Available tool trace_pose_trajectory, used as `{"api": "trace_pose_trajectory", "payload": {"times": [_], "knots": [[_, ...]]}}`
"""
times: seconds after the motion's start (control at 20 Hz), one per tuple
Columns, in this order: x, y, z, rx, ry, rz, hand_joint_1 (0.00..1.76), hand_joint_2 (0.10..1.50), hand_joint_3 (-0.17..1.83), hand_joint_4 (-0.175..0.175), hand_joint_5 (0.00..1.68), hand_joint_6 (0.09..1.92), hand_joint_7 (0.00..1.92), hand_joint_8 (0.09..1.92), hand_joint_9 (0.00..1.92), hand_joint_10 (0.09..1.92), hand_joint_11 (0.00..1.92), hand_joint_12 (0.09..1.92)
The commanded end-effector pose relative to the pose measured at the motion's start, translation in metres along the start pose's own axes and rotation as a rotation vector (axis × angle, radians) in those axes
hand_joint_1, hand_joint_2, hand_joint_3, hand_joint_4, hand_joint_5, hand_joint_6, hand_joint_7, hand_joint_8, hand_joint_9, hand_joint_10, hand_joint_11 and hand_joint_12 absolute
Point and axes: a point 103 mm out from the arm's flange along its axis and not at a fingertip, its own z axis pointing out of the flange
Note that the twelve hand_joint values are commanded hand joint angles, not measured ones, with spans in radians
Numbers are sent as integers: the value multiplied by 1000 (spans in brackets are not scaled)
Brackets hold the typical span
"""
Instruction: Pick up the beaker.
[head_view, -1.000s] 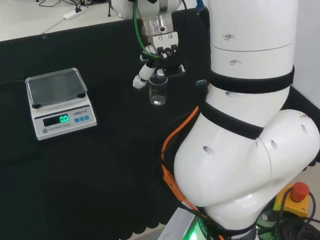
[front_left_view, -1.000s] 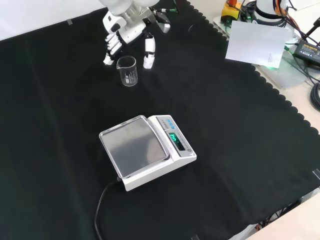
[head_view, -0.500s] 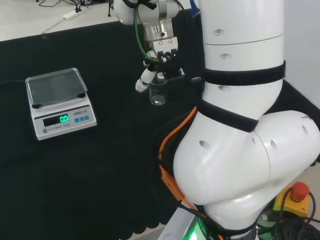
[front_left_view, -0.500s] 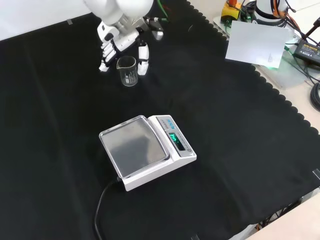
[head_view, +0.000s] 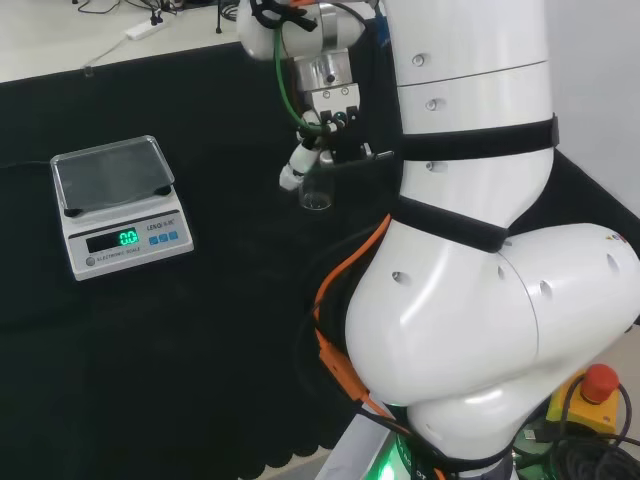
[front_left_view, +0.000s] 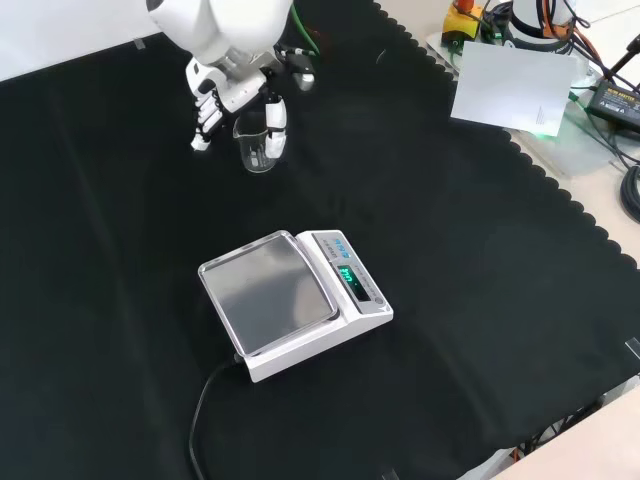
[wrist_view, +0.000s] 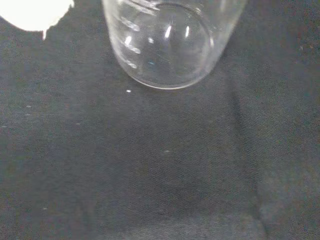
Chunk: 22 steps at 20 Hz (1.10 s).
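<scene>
So the clear beaker (front_left_view: 256, 142) is standing upright on the black cloth (front_left_view: 450, 250), well apart from the scale (front_left_view: 292, 300), up and left of it in the front view. The hand (front_left_view: 232, 95) is right over it, fingers (front_left_view: 204, 115) spread loosely either side of the glass, not closed round it. The beaker looks empty in the wrist view.

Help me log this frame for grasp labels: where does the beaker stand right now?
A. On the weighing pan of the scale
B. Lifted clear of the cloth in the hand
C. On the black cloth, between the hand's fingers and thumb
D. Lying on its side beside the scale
C: in the front view the beaker stands upright on the black cloth, with the hand reaching down either side of it, apart from the scale.
</scene>
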Motion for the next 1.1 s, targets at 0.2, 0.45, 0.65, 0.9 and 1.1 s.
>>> {"api": "trace_pose_trajectory", "payload": {"times": [0.2, 0.45, 0.65, 0.9, 1.1], "knots": [[-5, 1, 7, -14, 33, 9, 858, 606, 241, 27, 211, 87, 108, 742, 390, 889, 286, 1477], [4, -3, 7, -119, 70, -7, 1064, 507, 531, 11, 666, 379, 661, 782, 988, 656, 915, 1182], [6, -4, 7, -147, 83, -18, 1186, 606, 620, -121, 1144, 670, 1000, 892, 1317, 540, 1349, 882], [7, -5, 6, -147, 79, -20, 1215, 625, 653, -175, 1344, 527, 1093, 974, 1378, 564, 1483, 772], [8, -14, -8, -166, 80, -32, 1217, 612, 676, -175, 1351, 527, 1099, 986, 1374, 589, 1497, 756]]}}
